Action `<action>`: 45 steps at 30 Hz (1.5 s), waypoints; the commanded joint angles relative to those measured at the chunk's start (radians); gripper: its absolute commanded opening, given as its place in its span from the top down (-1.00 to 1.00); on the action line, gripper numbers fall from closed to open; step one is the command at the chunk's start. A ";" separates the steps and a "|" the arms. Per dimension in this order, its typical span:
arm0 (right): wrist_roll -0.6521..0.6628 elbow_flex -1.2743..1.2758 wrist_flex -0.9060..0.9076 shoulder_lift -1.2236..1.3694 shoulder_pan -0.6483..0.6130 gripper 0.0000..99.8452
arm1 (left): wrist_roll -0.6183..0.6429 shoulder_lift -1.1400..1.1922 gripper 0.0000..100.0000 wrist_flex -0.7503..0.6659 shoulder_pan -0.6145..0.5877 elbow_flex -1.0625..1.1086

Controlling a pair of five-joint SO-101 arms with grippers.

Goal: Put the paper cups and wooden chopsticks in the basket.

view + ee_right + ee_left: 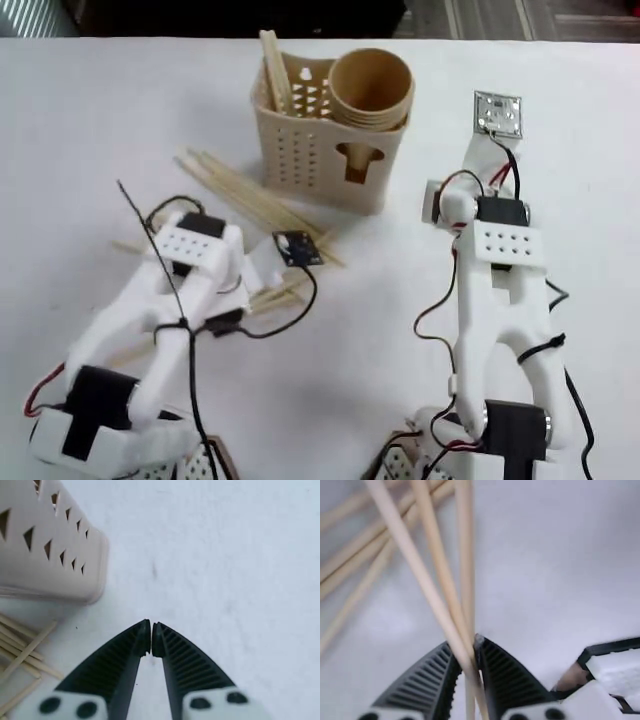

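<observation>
Where the left arm [170,290] bends low over the table [90,100], its wrist view shows the left gripper [469,652] drawn narrow on a few wooden chopsticks [432,592], which cross between the ribbed jaws and splay away from them; how near their ends the pinch sits I cannot tell. More loose chopsticks [235,185] lie fanned flat on the table between that arm and the basket [320,165], some running up just beside its base. I judge these sticks light, stiff and smooth, so they are apt to roll, to scissor apart in a bundle and to slide through the jaws; a hold near the middle should balance them best, and lying flat they offer little for a jaw to get under. A few upright chopsticks [272,70] stand in the basket's left part; the paper cups [370,90] sit nested in its right part, thin-walled things that I would expect to crush under a hard squeeze. To the right of the basket the right gripper [151,632] hangs close over bare table, its jaws pressed together on nothing. The table is white, plain and slightly matt, probably giving little friction; beyond its far edge the room is dark and I cannot make it out.
</observation>
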 commanded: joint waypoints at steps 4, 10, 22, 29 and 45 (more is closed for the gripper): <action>-0.006 -0.005 -0.008 -0.042 0.010 0.96 | -0.005 -0.331 0.96 0.143 0.005 -0.040; -0.006 -0.005 -0.008 -0.042 0.010 0.96 | -0.003 -0.530 0.96 0.235 0.004 -0.049; -0.006 -0.003 -0.008 -0.042 0.010 0.96 | -0.002 -0.774 0.96 0.347 0.001 -0.135; -0.006 0.012 -0.015 -0.047 0.010 0.96 | -0.003 -0.785 0.96 0.301 -0.035 -0.055; -0.006 0.014 -0.015 -0.042 0.008 0.96 | -0.002 -0.763 0.61 -0.141 -0.038 0.482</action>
